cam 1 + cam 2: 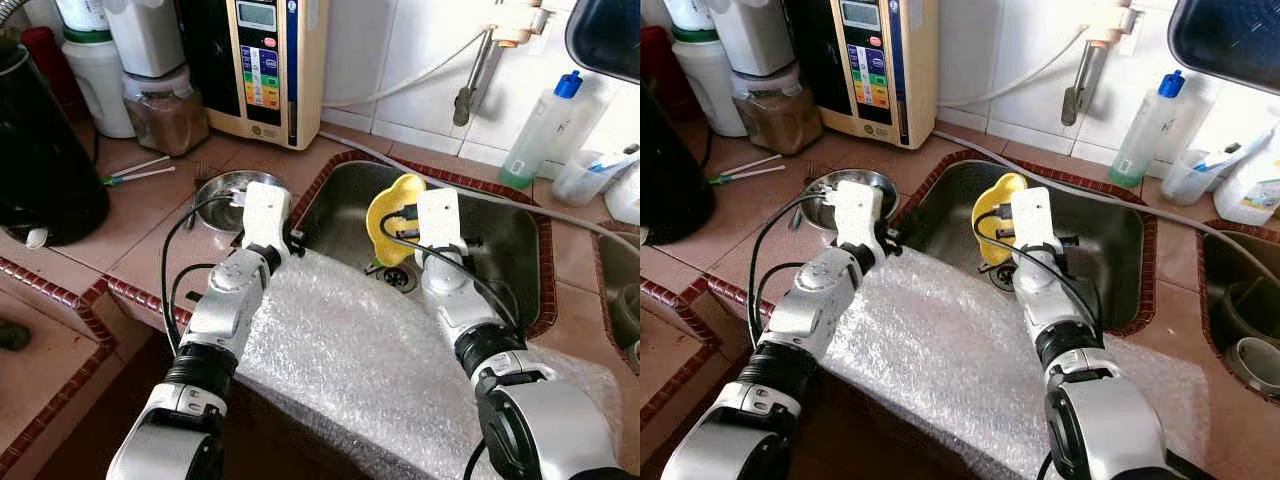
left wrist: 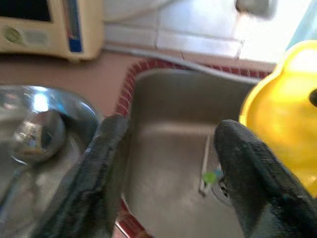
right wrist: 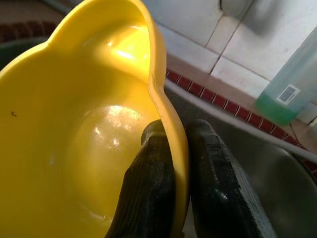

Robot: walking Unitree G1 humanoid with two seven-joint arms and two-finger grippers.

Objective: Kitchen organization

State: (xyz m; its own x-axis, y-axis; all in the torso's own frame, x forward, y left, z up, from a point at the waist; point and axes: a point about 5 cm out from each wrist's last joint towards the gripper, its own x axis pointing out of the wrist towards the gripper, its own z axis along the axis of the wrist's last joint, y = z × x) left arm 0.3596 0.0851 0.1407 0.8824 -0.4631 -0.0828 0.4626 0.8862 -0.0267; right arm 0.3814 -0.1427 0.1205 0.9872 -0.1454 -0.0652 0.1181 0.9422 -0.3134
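Over the steel sink (image 1: 520,250), a yellow bowl (image 1: 392,212) is held tilted on edge above the drain (image 1: 397,277). Its rim is pinched between the two fingers (image 3: 148,193) of the right gripper (image 3: 179,148), one finger inside the bowl and one outside. The left gripper (image 2: 166,163) is positioned at the sink's left corner with its fingers spread and nothing gripped, beside a metal bowl (image 1: 222,192) on the counter (image 1: 130,220). Bubble wrap (image 1: 350,360) is draped over the front counter edge.

Terracotta-tiled kitchen counter (image 1: 150,215) with dark red brick edging, white glazed wall tiles (image 1: 400,60) behind, daylight.
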